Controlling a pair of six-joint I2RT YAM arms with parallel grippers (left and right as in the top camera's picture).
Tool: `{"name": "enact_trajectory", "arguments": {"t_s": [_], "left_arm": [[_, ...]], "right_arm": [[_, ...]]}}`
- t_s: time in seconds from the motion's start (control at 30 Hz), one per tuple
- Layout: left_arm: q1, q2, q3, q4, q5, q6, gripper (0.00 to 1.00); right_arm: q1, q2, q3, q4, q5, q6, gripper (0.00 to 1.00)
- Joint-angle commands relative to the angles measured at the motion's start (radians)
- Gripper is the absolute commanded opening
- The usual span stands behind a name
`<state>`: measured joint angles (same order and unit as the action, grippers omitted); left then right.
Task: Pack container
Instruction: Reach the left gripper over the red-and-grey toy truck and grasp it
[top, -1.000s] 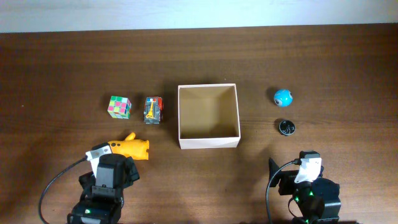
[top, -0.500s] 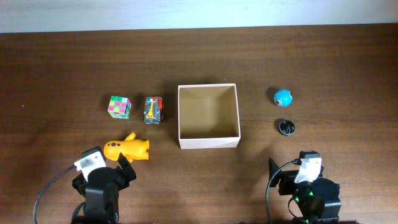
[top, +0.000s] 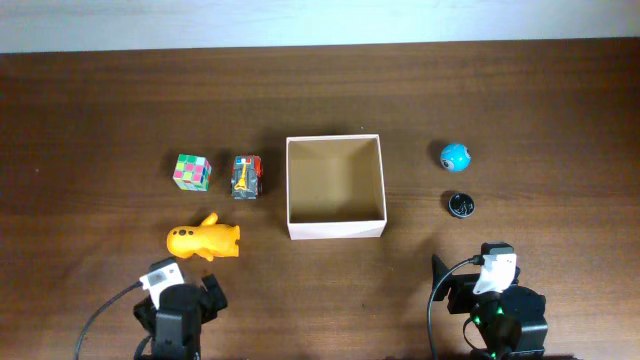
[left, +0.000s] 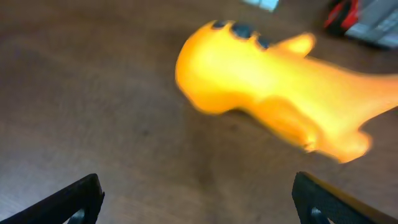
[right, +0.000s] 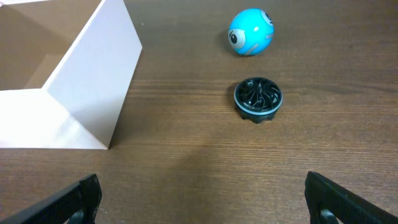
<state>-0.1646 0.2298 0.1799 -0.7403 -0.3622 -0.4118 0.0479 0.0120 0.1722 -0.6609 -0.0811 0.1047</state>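
Observation:
The container, a square white-walled box with a tan inside, stands at mid-table with nothing in it; its white wall also shows in the right wrist view. A yellow animal toy lies left of the container and looks large and blurred in the left wrist view. My left gripper is open and empty, just in front of the toy. My right gripper is open and empty near the front edge. A blue ball and a black disc lie right of the container.
A colourful puzzle cube and a small multicoloured block toy sit left of the container, beyond the yellow toy. The table is dark wood, with a pale wall along its far edge.
My left arm has drawn back toward the near edge, uncovering the yellow toy, which stays where it was. The right arm has not moved.

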Motion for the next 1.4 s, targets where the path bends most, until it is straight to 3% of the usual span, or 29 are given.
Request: {"name": "enact_trajectory", "arguments": {"t_s": [0.0,1.03,1.37], "left_arm": [[-0.003,-0.030,-0.006,0.004,0.036,-0.003,0.99],[-0.003,-0.046,-0.006,0.003,0.036,-0.003,0.99],[-0.003,-0.046,-0.006,0.004,0.036,-0.003,0.99]], "right_arm": [[-0.003,-0.009,-0.008,0.002,-0.012,-0.003,0.99],[-0.003,-0.009,-0.008,0.006,-0.011,-0.003,0.99],[-0.003,-0.008,-0.008,0.328,-0.030,0.008,0.99]]}}
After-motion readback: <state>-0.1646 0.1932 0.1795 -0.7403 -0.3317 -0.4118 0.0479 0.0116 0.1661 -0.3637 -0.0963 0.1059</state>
